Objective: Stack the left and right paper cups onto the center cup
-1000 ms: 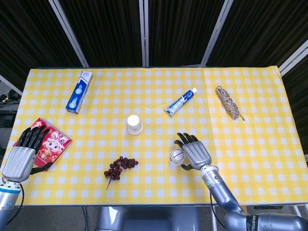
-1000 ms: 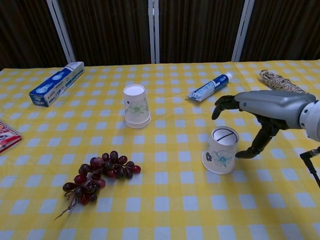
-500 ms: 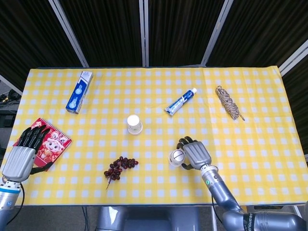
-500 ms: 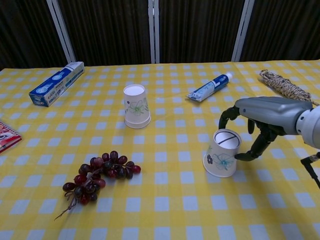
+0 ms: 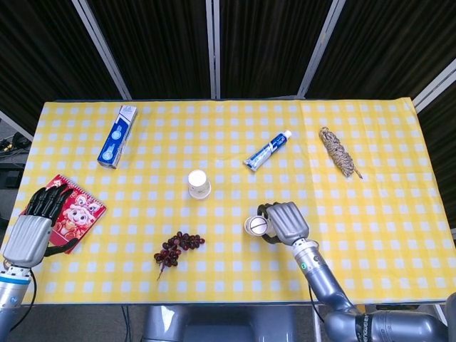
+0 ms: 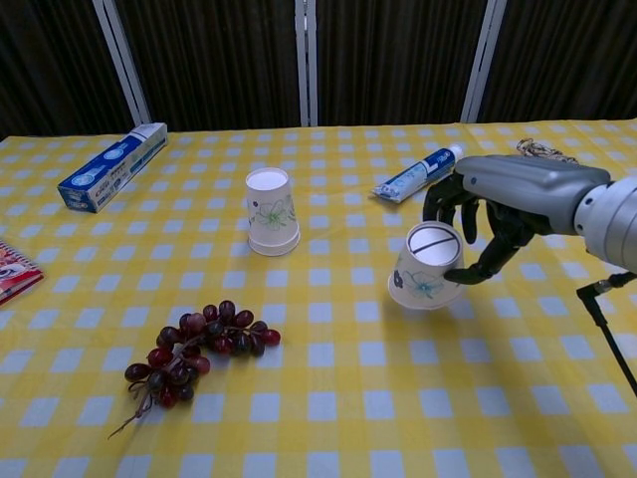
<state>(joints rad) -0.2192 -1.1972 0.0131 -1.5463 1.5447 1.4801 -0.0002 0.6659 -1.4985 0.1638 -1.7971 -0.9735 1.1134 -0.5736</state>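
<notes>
An upside-down white paper cup [image 5: 199,184] [image 6: 272,212] with a floral print stands near the table's middle. My right hand [image 5: 285,221] [image 6: 503,207] holds a second floral paper cup [image 5: 254,226] [image 6: 426,266], tilted and lifted off the yellow checked cloth, to the right and nearer than the standing cup. My left hand [image 5: 34,226] hovers open at the table's left edge over a red booklet [image 5: 71,211], with nothing in it. The chest view does not show the left hand.
A bunch of dark grapes [image 5: 177,246] [image 6: 194,345] lies in front of the standing cup. A blue toothpaste box [image 5: 117,135] [image 6: 112,166] is at the back left, a toothpaste tube [image 5: 267,150] [image 6: 416,175] behind the held cup, and a rope bundle [image 5: 339,152] at the back right.
My right hand has closed around the right cup, lifted it off the cloth and carried it a little left and away. The left hand has stayed still.
</notes>
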